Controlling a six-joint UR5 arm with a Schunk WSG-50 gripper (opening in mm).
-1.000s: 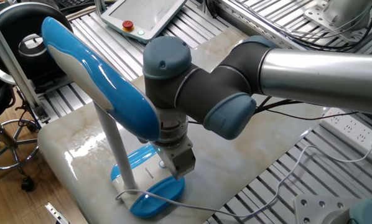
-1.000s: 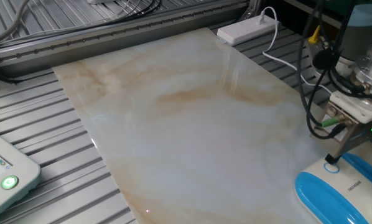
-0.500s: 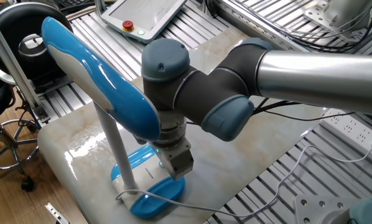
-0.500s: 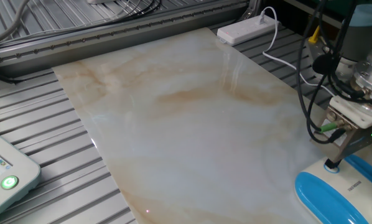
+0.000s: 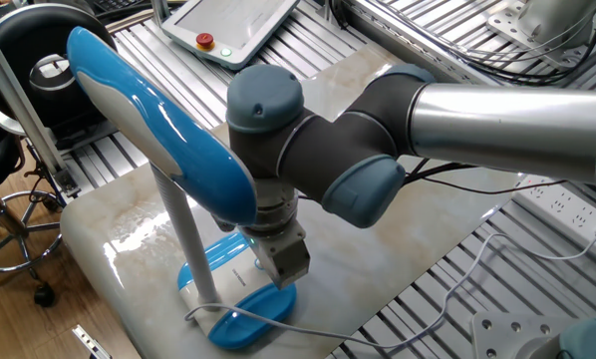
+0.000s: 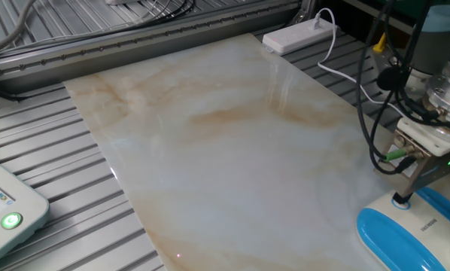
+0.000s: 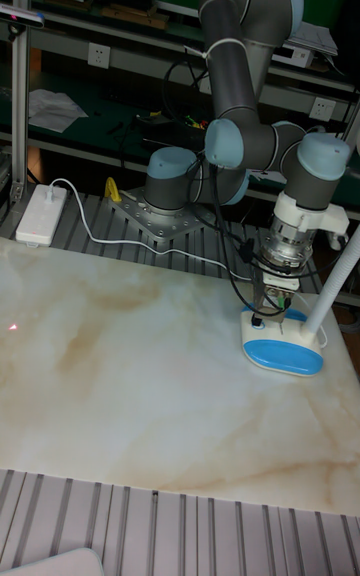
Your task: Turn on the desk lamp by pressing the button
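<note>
The desk lamp has a long sky-blue and white head [image 5: 158, 120] on a slim white stem [image 5: 181, 234], with an oval blue-and-white base [image 5: 240, 301] at the marble top's edge. The base also shows in the other fixed view [image 6: 405, 235] and the tall fixed view [image 7: 287, 350]. My gripper [image 5: 271, 267] points straight down under the lamp head, fingers shut together. Its tip [image 6: 399, 199] rests on the white end of the base. The button is covered by the fingertips.
The lamp's thin white cord [image 5: 378, 334] trails off the table's near edge. A pendant with a red button [image 5: 205, 41] and a green light [image 6: 12, 220] lies behind. There is a white power strip [image 6: 300, 34]. Black cables [image 6: 377, 113] hang beside the wrist.
The gripper has dropped slightly onto the lamp base. The button's pale ring, visible beside the tip a second ago, is now around the fingertips.
</note>
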